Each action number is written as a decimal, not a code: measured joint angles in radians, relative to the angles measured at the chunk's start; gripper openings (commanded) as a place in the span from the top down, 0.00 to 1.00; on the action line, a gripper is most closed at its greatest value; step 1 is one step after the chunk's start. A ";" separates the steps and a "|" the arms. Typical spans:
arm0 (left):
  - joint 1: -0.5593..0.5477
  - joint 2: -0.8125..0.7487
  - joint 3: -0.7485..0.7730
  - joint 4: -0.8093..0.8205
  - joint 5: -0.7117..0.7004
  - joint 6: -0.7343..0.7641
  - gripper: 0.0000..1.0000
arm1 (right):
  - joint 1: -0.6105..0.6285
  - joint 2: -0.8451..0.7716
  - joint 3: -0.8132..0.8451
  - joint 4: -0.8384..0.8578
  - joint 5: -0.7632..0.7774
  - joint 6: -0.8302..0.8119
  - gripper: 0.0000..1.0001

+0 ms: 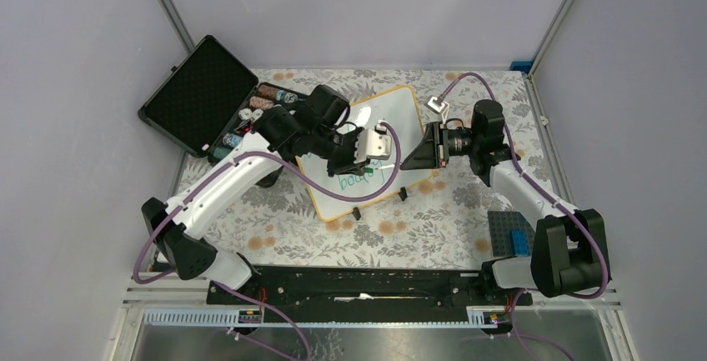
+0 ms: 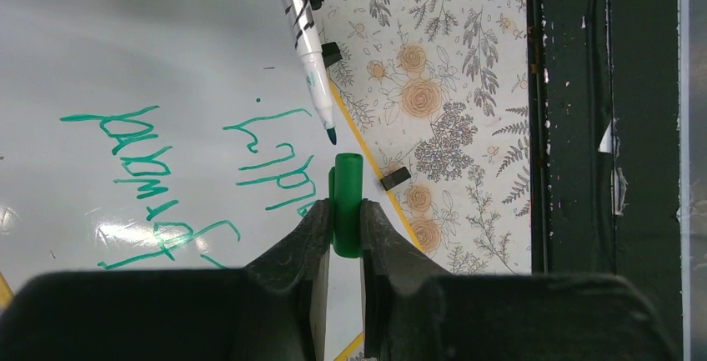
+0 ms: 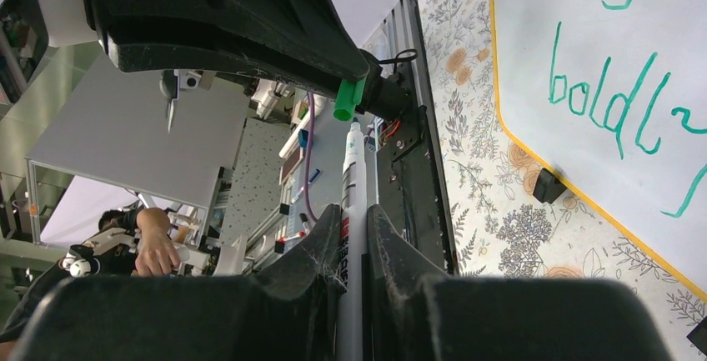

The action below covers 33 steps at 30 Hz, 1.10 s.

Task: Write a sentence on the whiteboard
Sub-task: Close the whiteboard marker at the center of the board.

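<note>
Since the sentence [image 1: 358,181] looks finished on the whiteboard [image 1: 402,111], lying on the counter [image 1: 433,236] between the arms, the left tool [image 2: 343,228] pinches the green cap [image 2: 347,198] mouth-out. The right tool [image 3: 354,219] clamps the marker [image 3: 353,173], tip aimed at that mouth, likely for recapping.

On the whiteboard [image 3: 584,11], the green sentence [image 3: 592,98] reads "forward" with "boldly" at its 6 o'clock; the marker [image 3: 353,211] print is illegible.

Whiteboard [image 1: 402,112], orange-yellow rim, flat on table [image 1: 433,211], skewed; green handwritten sentence [image 1: 360,181], two lines, toward near edge.
</note>
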 measured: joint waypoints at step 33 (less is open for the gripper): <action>-0.009 0.042 0.003 0.031 -0.044 -0.093 1.00 | 0.025 0.000 0.065 -0.208 0.070 -0.166 1.00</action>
